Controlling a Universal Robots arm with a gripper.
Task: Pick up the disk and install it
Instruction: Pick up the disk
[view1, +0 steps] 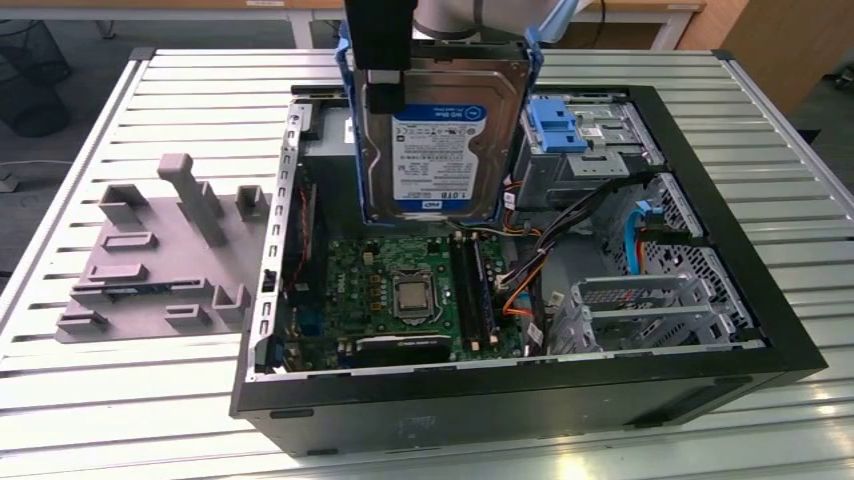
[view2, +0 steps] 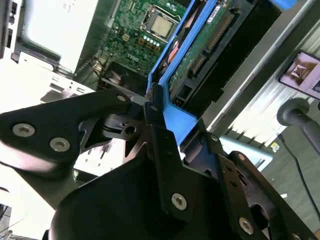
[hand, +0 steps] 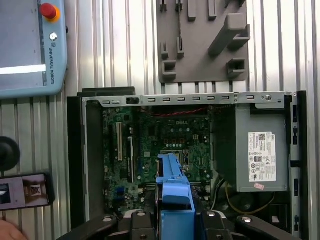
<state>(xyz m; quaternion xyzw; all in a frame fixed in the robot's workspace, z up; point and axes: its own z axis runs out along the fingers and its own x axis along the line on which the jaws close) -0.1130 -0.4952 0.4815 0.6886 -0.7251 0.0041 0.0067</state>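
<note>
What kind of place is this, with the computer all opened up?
Probably a robot lab or workshop: an open computer case sits on a slatted metal table, a robot control pendant lies beside it, and the claw holds a disk.

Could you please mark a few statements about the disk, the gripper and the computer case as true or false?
1. The disk is held upright over the open computer case. True.
2. The gripper is open, clear of the disk. False: its jaws are shut on the disk's blue rail.
3. The grey fixture plate lies at the exterior view's right of the case. False: it lies at the left.
4. The disk's label faces the exterior camera. True.
</note>
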